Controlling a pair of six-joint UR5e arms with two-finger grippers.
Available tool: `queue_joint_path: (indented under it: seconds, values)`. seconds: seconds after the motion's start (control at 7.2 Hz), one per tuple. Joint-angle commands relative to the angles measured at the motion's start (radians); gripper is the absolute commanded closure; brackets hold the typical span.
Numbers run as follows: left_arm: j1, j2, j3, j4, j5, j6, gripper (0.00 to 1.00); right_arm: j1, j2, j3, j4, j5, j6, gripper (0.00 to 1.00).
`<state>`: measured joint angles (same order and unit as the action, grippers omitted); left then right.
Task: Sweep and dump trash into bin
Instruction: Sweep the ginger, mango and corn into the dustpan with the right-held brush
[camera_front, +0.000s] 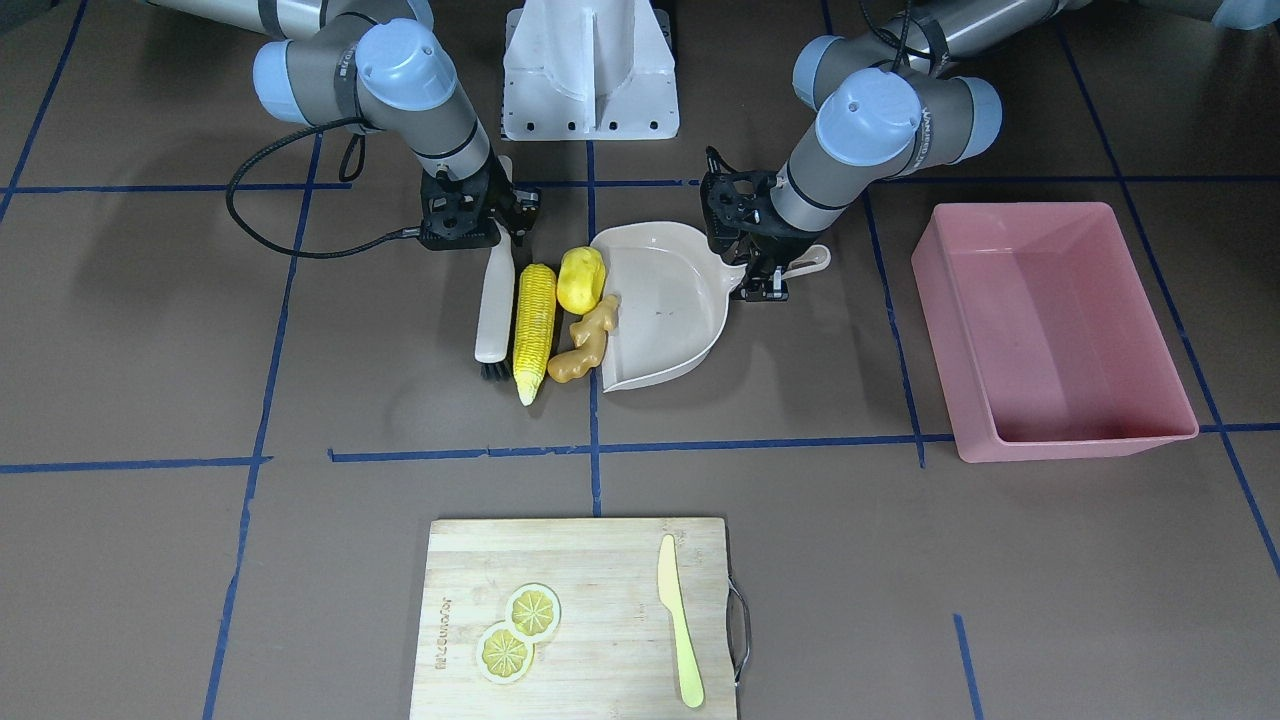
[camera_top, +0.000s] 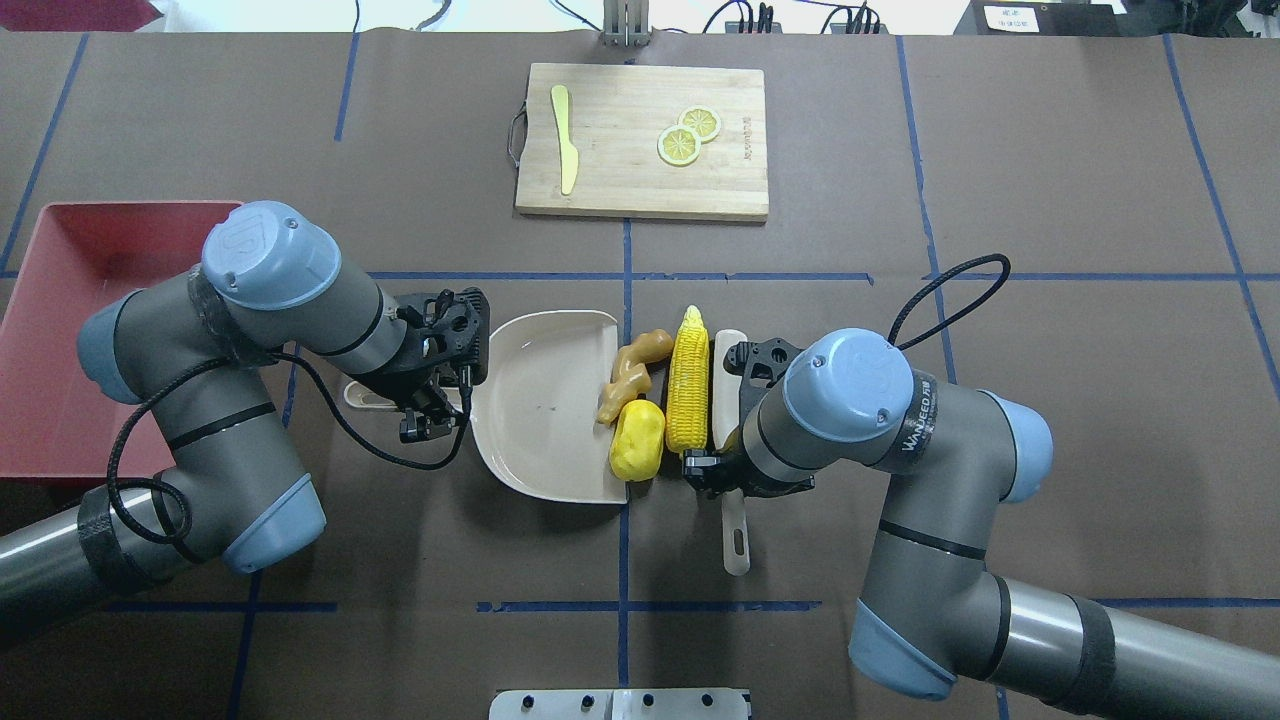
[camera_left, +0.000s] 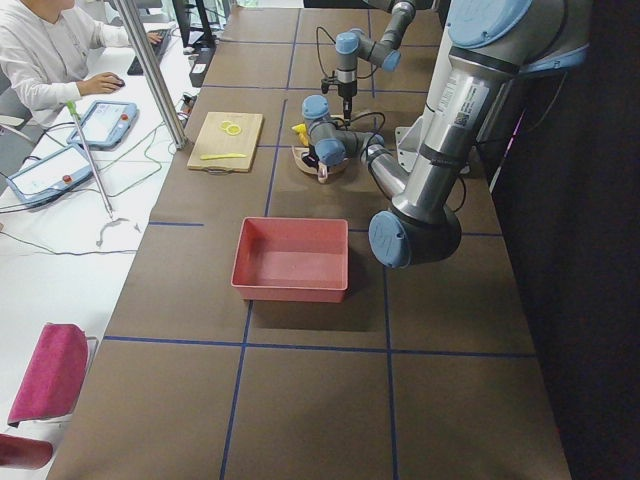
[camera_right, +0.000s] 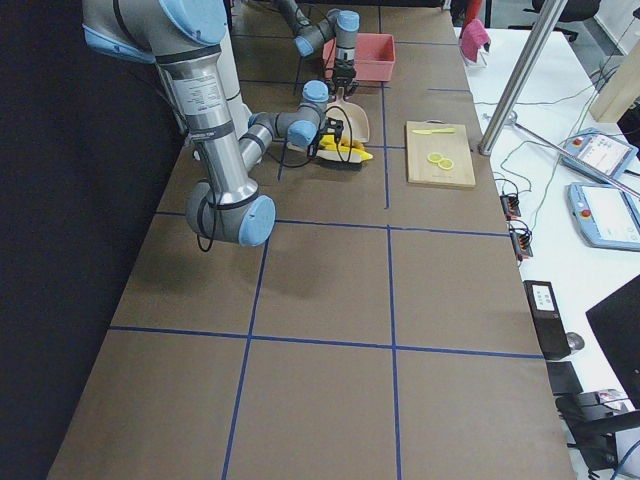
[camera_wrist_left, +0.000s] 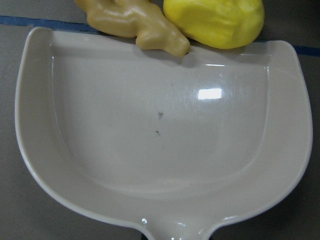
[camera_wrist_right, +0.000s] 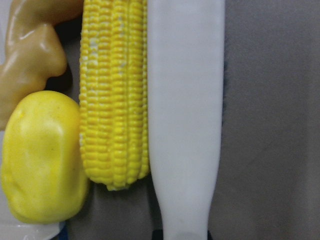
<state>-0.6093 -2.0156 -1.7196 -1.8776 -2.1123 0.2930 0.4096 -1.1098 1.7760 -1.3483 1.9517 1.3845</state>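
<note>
Beside a white desk (camera_left: 60, 215), a blue-taped brown table (camera_front: 1000, 600) bears the bin (camera_front: 1075, 340)

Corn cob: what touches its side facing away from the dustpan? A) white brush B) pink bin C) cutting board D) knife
A: in the right wrist view the corn cob lies flush along the white brush; ginger root and yellow lump sit between it and the dustpan.

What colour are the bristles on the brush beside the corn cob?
Black; the bristles show best in the exterior front-facing view.
</note>
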Motion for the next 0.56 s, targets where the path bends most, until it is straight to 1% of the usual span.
queue_joint_path:
  seconds: [0.0,0.14,0.42]
  values:
    - [0.000,0.002,0.000,0.000,0.000,0.000,1.00,-0.003,0.046,-0.045,0.000,-0.016,-0.002,1.00]
    - [0.000,0.002,0.000,0.000,0.000,0.000,1.00,-0.003,0.057,-0.052,0.000,-0.016,-0.001,1.00]
    - [0.000,0.002,0.000,0.000,0.000,0.000,1.00,-0.017,0.073,-0.052,0.000,-0.048,-0.004,1.00]
